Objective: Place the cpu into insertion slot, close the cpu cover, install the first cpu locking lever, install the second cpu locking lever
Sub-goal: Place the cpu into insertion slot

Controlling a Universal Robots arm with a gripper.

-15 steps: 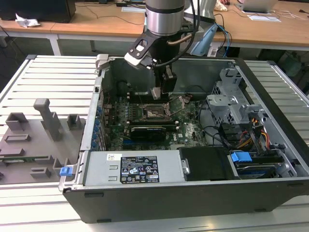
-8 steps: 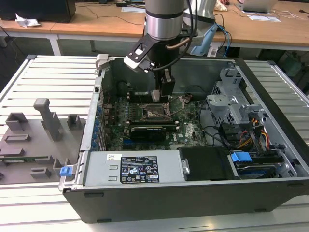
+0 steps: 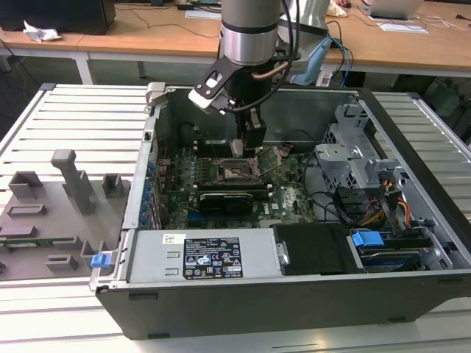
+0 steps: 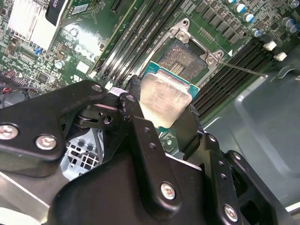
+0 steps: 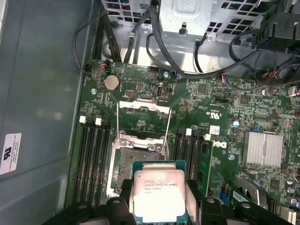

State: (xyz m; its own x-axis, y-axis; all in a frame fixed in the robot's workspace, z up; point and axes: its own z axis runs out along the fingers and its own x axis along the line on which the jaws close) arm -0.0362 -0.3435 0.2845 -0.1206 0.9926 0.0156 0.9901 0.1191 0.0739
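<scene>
Just over the insertion slot (image 5: 134, 158), my end effector (image 5: 158, 200) pinches the cpu (image 5: 157, 190); the cpu cover (image 5: 143, 105) stands open.

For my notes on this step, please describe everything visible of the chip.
The chip is a small flat square, dull silver metal on top with faint print, green at its edges. The gripper is shut on it, a black finger on each of two opposite sides. It hangs top side up over the open socket, not in it.
</scene>
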